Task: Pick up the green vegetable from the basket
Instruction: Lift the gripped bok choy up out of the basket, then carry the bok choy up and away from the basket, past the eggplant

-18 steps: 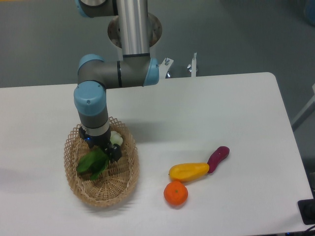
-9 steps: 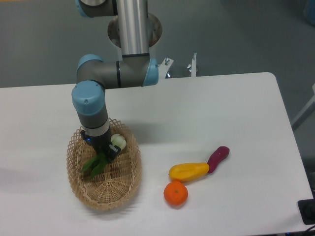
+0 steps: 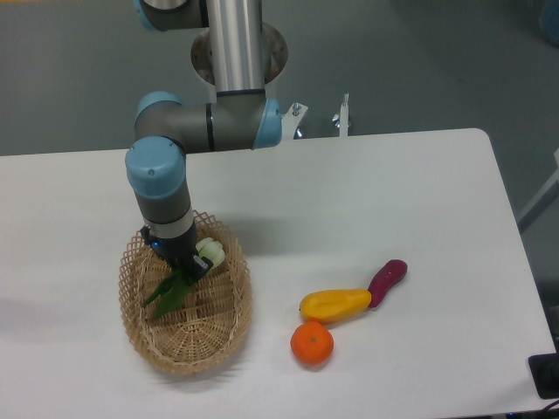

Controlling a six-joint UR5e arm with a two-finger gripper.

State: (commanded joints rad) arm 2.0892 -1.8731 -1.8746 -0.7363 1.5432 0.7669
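Fixed camera: the end effector points straight down into the basket, clamped on the green vegetable. Its white stem sticks out at two o'clock and its leaves trail toward seven, probably so it lifts clear of the wicker.

A robotics lab. An industrial arm stands bolted behind a plain white table. Grey floor lies beyond it.
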